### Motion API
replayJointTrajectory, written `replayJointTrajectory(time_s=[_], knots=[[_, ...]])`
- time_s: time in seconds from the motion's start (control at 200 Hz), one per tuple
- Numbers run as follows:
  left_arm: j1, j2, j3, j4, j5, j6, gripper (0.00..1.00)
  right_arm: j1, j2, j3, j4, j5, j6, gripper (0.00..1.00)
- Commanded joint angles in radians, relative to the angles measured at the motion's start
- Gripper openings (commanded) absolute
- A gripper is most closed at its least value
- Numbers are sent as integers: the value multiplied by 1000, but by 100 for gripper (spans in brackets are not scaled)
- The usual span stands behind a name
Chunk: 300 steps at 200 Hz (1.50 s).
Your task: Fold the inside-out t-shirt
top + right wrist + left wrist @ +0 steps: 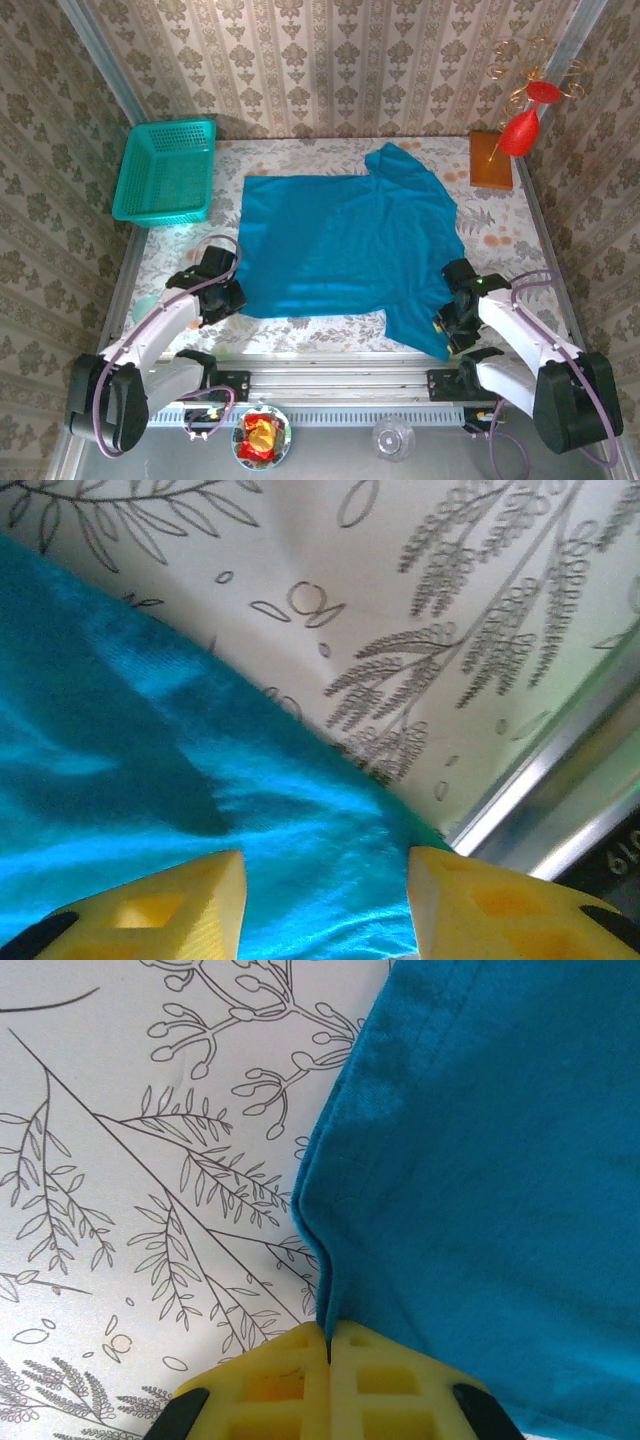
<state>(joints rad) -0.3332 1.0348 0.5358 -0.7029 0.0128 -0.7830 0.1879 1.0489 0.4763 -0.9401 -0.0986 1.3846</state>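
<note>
T-shirt: spread flat across the middle of the counter, one sleeve toward the far edge, the other at the near right corner.
Left gripper: pinched tight on the hem at the shirt's near left corner, likely to lift that edge for a fold.
Right gripper: jaws half apart over the sleeve cloth near the counter's near right corner, not yet clamped; probably lining up a matching pinch.
Basket: far left corner, nothing seen inside.
Bowl: past the near edge, holding a red-and-yellow wrapper.

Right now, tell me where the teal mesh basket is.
In the top view the teal mesh basket sits at the far left corner of the table. It is just left of the spread blue t-shirt and not touching it.
</note>
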Motion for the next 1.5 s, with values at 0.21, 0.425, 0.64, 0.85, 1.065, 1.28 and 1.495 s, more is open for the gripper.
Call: replayJointTrajectory(time_s=[0.21,0.425,0.64,0.85,1.065,1.28,1.495], knots=[[15,-5,6,-17,13,8,1,5,106,-11,106,-31,27,34],[22,-46,44,-56,6,14,0,6,-40,20,13,8,31,14],[23,-117,76,-132,16,11,0,7,-280,45,-168,34,21,0],[24,-196,113,-222,44,-7,0,5,-512,82,-356,49,31,0],[24,-240,163,-267,38,-7,0,6,-549,174,-397,70,-1,0],[36,-168,228,-221,10,65,0,7,-364,294,-233,138,-150,0],[85,-13,274,-59,122,180,0,-8,-166,363,19,124,-299,0]])
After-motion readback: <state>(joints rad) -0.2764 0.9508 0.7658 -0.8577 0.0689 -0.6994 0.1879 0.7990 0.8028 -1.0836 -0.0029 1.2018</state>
